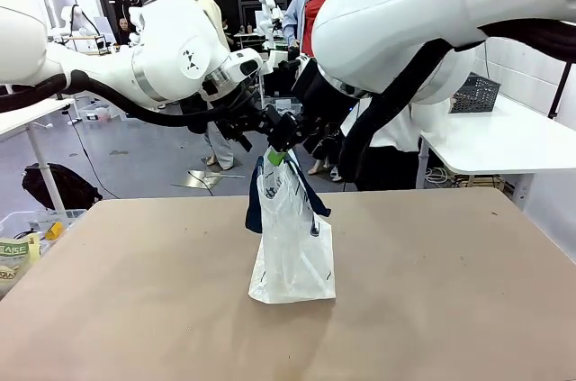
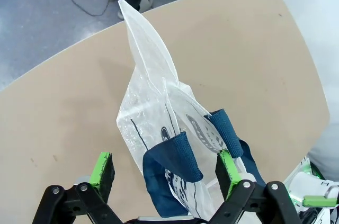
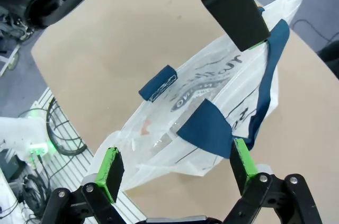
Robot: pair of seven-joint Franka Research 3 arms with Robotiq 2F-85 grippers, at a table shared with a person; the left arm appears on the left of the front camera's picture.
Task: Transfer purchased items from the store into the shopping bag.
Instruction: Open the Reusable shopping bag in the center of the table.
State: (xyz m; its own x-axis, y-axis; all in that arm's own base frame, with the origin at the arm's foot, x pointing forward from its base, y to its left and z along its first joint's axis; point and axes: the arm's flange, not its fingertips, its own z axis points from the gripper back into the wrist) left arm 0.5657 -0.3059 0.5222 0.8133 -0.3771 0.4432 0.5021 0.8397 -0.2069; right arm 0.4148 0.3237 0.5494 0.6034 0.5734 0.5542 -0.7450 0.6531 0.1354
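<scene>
Shopping bag (image 1: 292, 246) is set upright beneath both grippers; left gripper (image 2: 165, 168) (nearer) is spread wide astride its rim. Right gripper (image 3: 175, 160) is likewise spread wide.

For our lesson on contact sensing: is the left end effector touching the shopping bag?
Touching. In the left wrist view, one green pad of the open left end effector presses against the shopping bag at its rim, beside a navy handle.

Shopping bag (image 1: 292, 255) translucent white, navy blue strap handles (image 2: 175, 155), dark lettering (image 3: 212, 83), small red-orange mark (image 3: 145, 126); counter (image 1: 432, 291) plain tan; left gripper (image 2: 165, 167) and right gripper (image 3: 176, 159) black, bright green pads (image 2: 102, 168).
</scene>
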